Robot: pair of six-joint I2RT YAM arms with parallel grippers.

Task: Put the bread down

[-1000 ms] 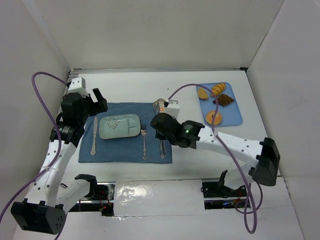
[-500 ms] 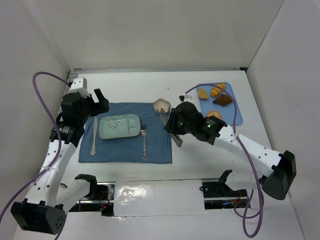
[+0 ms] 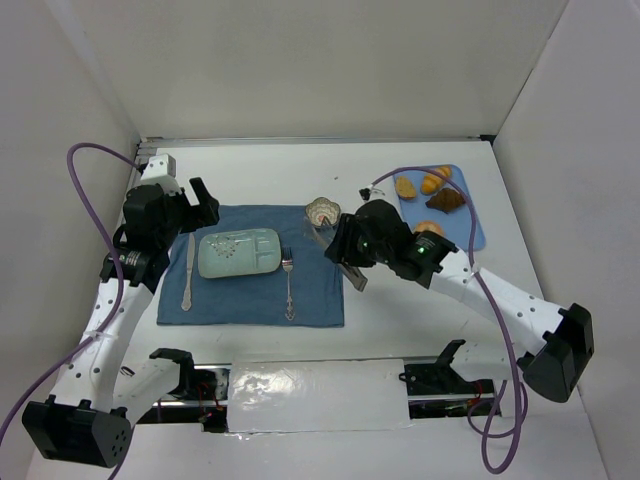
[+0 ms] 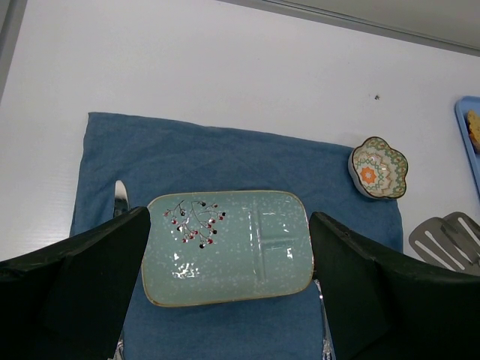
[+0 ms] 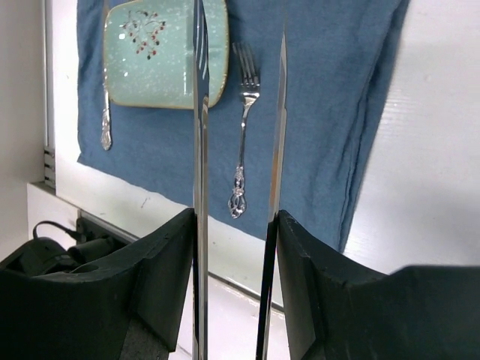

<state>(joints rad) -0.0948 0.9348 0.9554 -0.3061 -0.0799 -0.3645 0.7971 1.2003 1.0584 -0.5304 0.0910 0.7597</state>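
The bread (image 3: 405, 186) lies at the far-left corner of the blue tray (image 3: 472, 226), well apart from the plate (image 4: 225, 255) on the cloth (image 4: 150, 157). The right hand (image 5: 236, 219) grips what look like tongs (image 5: 199, 112), blades parted and aimed away from the tray. It should swing round, straddle the bun rather than the donut (image 3: 428, 230), and squeeze gently. The left hand (image 4: 230, 217) hangs wide above the plate.

The left arm (image 3: 108, 310) and right arm (image 3: 500, 297) were white links dotted with small holes, joined by black housings; a green light (image 3: 421, 251) marked the right; purple cables (image 3: 90, 148) trailed each; the left end effector (image 4: 229, 255) had broad matte-black fingers (image 4: 75, 285).
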